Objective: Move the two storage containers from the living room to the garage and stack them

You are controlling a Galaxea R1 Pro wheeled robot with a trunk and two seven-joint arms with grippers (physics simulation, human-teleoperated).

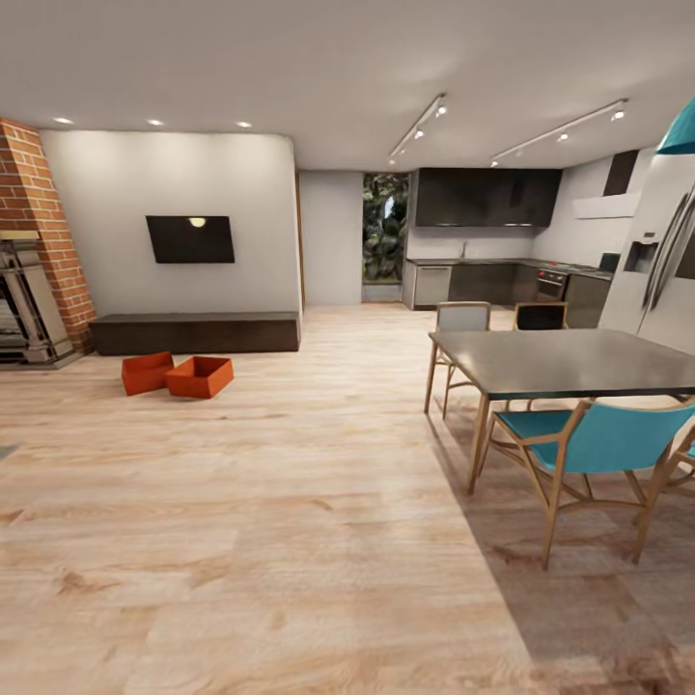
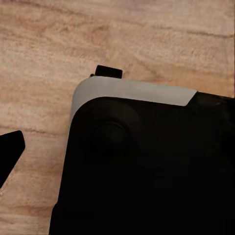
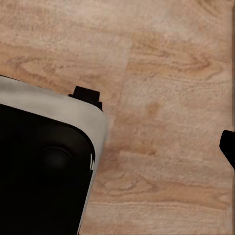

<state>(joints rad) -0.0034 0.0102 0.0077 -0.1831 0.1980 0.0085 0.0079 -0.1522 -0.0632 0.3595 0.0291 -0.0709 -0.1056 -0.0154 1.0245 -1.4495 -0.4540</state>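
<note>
A: Left finger (image 2: 10, 152) and right finger (image 3: 227, 147) show as dark tips over wood floor (image 1: 290, 541); how wide, I cannot tell.

B: Both bins (image 1: 200, 376) touch, beside the cabinet (image 1: 193, 333). Table (image 1: 569, 362) and chairs (image 1: 579, 444) stand right; middle floor is open.

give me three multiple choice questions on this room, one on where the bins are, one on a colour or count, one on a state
1. Where do the two bins sit?
A. on the dining table
B. on the wood floor in front of the low dark cabinet
C. inside the fireplace

2. What colour are the seats of the nearest dining chairs?
A. teal
B. red
C. white

3. How do the bins stand?
A. stacked
B. side by side, touching
C. far apart

Answers: 1 B, they rest on the wood floor before the cabinet under the TV. 2 A, the chair by the table has a teal seat. 3 B, the head view shows them next to each other, neither on top.
</note>
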